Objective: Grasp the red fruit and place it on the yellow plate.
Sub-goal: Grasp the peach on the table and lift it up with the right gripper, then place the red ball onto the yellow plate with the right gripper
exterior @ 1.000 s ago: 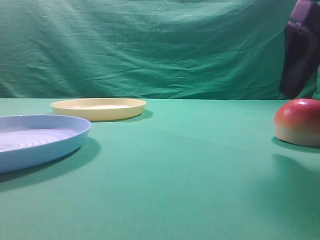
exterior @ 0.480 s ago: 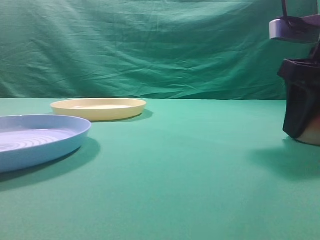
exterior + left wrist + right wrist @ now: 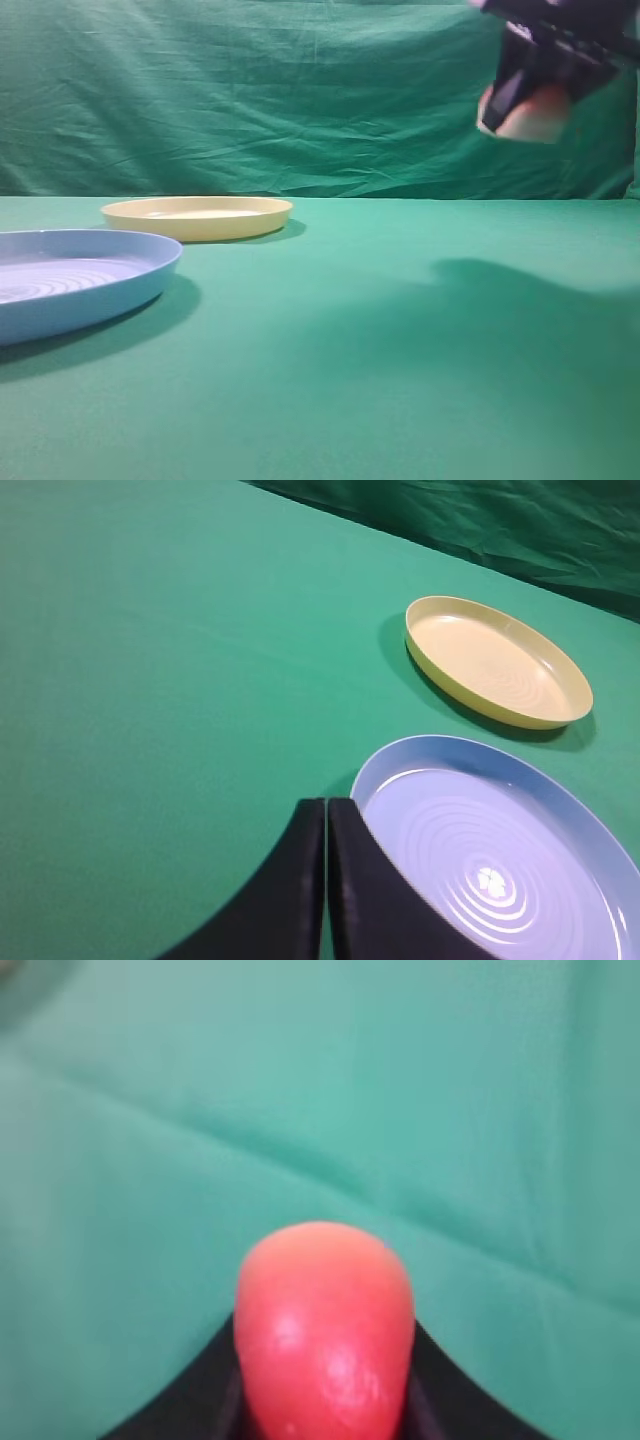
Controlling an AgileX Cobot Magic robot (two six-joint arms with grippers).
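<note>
2 plates: the yellow plate (image 3: pixel 197 217) and a light-blue plate (image 3: pixel 70 280) sat on the green table (image 3: pixel 380 340); the yellow one lay farther back, the blue one nearer the camera at the left edge, the 2 near each other but apart
Fruit position: the red fruit (image 3: pixel 530 110) was off the table, high at the upper right of the exterior view, well apart from the yellow plate
Right gripper: the right gripper (image 3: pixel 535 95) was clamped on the fruit, its dark jaws pressing both sides; the wrist view showed the fruit (image 3: pixel 325 1330) wedged between them over bare cloth
Reason for hold: judged a carry posture; the fruit was lifted clear so it could cross the cloth without dragging and arrive above the low rim
Left gripper: the left gripper (image 3: pixel 326 880) had its jaws together, 1 thin seam between them, parked over the near edge of the blue plate (image 3: pixel 500 850) and holding nothing
Reason for left pose: judged idle, kept away from the route to the yellow plate (image 3: pixel 495 660)
Fruit look: smooth, glossy, rounded; red-orange on the side toward the wrist camera, paler and yellowish on the side seen from outside; blurred there, so finer detail could not be read
Plate look: shallow, pale yellow, low raised rim, nothing on it
Stage: grasp done, placing not yet done
</note>
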